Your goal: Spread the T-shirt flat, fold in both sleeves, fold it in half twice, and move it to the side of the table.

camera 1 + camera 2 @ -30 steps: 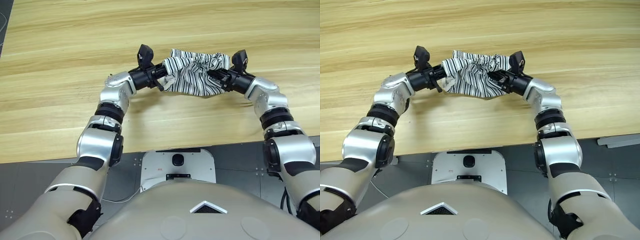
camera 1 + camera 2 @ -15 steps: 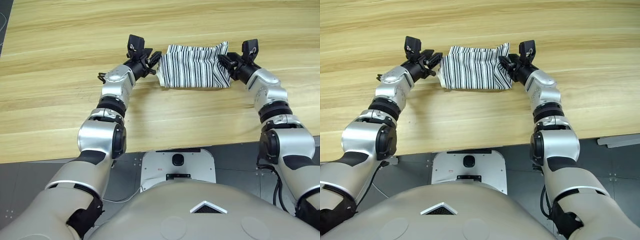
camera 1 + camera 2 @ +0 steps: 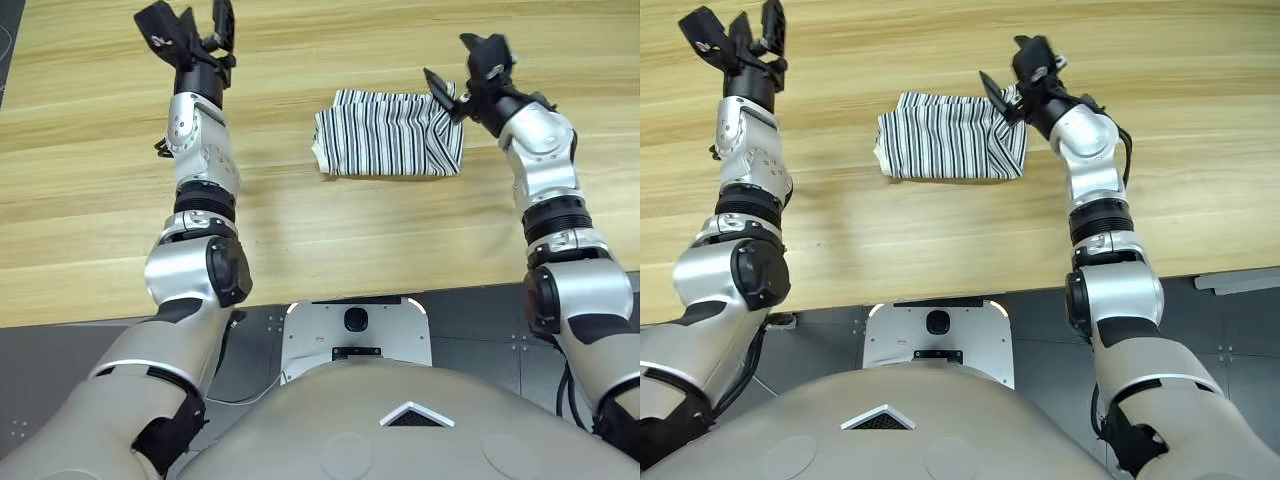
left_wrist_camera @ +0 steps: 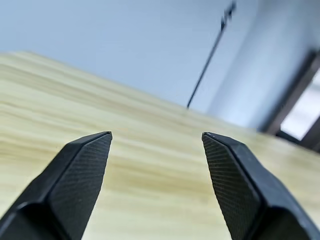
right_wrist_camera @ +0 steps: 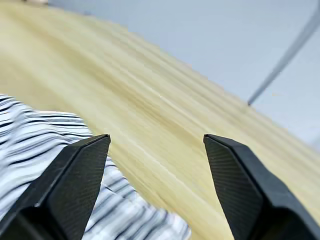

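My left pincer (image 3: 203, 20) hangs high over the far part of the table (image 3: 330, 45). Its fingers are spread wide and there is nothing in them. The left wrist view shows the same: two black fingertips (image 4: 80, 170) well apart, with bare wood between them. My right pincer (image 3: 462, 68) is also spread and holds nothing.

The T-shirt (image 3: 390, 135) lies as a striped, folded rectangle just beside the right pincer, on the side toward my left pincer and a little nearer to me. Its far corner sits right at the right pincer's lower finger, and from the head views I cannot tell whether they touch. The shirt is well apart from the left pincer, off toward the right arm and closer to me.

In the right wrist view I get the cloth close up. The stripes run beside and behind one finger, and cloth also shows in the lower part of the gap between the two, with wood above it. The left wrist view gives me the room past the table: a pale wall (image 4: 125, 40), a thin dark line (image 4: 210, 55) running up it, and a dark door frame (image 4: 295, 95) off to one side.

Open wood stretches beyond both pincers and across the span between the left pincer and the shirt. The table's near edge runs well behind both pincers, toward me. Outboard of the left pincer, a sliver of dark floor (image 3: 6, 50) marks the table's left edge.
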`<state>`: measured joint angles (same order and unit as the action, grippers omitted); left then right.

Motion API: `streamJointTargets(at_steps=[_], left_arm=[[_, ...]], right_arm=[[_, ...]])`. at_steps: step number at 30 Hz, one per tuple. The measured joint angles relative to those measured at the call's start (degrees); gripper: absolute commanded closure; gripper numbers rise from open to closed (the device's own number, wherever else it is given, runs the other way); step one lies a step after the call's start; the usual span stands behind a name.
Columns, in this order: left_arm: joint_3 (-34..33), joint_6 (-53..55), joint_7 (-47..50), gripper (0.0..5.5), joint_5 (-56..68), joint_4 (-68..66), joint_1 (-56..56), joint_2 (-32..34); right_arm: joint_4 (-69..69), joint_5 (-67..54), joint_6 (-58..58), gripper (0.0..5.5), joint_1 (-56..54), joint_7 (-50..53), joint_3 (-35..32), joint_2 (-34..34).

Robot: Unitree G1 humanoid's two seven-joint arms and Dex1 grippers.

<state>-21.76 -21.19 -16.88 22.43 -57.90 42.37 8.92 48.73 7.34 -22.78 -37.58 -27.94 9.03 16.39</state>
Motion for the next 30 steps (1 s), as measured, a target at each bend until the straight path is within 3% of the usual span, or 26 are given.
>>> streamJointTargets(at_steps=[8, 17, 23, 30], left_arm=[[2.6, -1.7, 3.4, 2.14, -1.4, 15.4, -6.7, -6.5], [3.0, -0.5, 6.5, 2.14, -1.2, 24.5, -10.1, -7.5], [2.0, -0.7, 7.9, 2.14, -1.0, 29.2, -12.3, -7.3], [0.3, -0.4, 9.0, 2.14, -0.3, 35.2, -15.3, -5.9]], right_arm=[[5.8, 9.3, -1.1, 2.04, -4.5, 7.6, 6.6, -5.4], [20.9, 20.2, 5.5, 2.04, -13.2, 6.1, 15.8, -5.4], [23.4, 32.0, 5.5, 2.04, -18.0, 3.7, 27.2, 3.1], [28.4, 42.2, 11.1, 2.04, -17.4, 8.4, 34.6, 16.7]])
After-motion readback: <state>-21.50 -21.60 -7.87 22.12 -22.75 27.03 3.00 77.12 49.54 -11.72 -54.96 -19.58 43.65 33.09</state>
